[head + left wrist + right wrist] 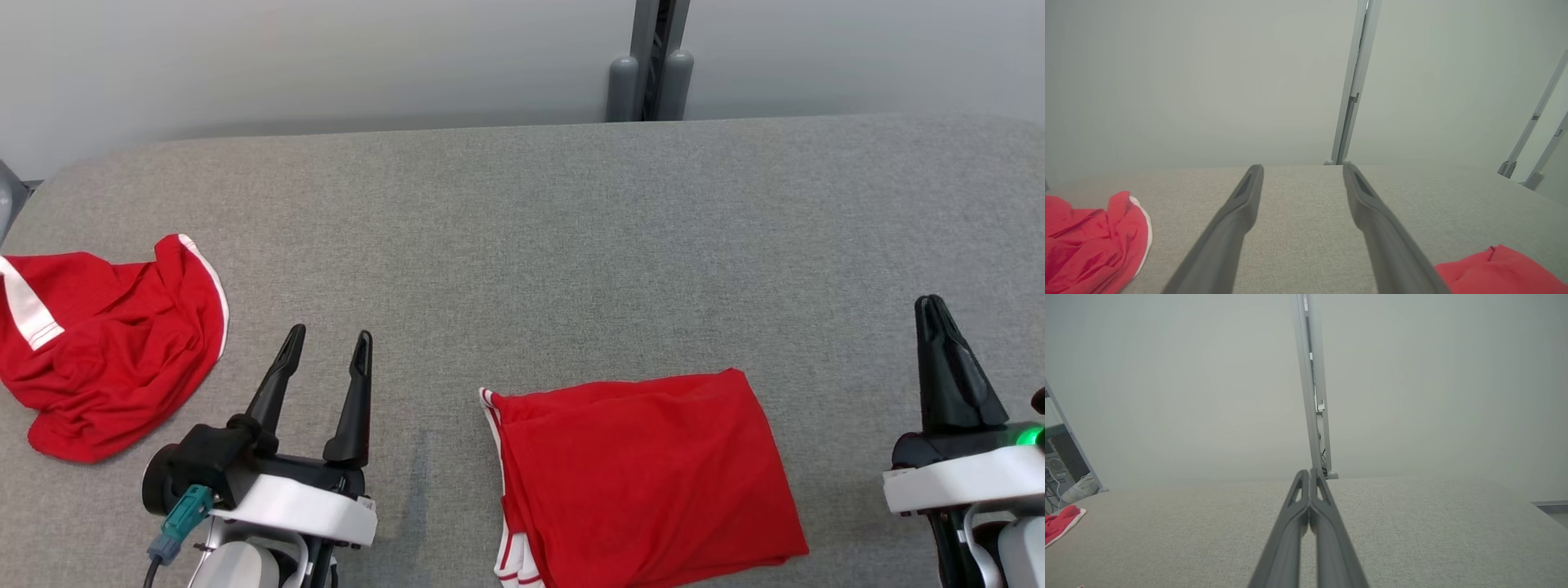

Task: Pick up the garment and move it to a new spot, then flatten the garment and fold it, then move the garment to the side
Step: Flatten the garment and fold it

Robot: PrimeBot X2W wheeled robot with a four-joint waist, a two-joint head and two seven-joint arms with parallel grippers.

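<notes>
Grey woven fabric covers a wide desk (571,245) with rounded far corners. A plain pale wall (326,57) stands behind it, and a grey upright post (651,73) rises at the middle of the far edge.

Two red garments with white trim lie on the desk. The folded red garment (645,482) sits at the near edge, a little right of centre. It is a tidy, roughly square stack, with white stripes showing along its left side. The crumpled red garment (106,343) lies far to the left in a loose, rumpled heap. A white-edged hem curls up on its right side, and a white band shows at its left.

The left claw (331,332) hovers over bare desk between the two garments, nearer the crumpled one and touching neither. Its two long dark fingers are spread well apart and point toward the far edge, with nothing between them. A teal plug (184,510) hangs at its wrist.

The right claw (931,304) is at the near right, beyond the folded garment's right edge and clear of it. Its fingers are pressed together into a single point and hold nothing. A small green light (1030,435) glows on its wrist.
</notes>
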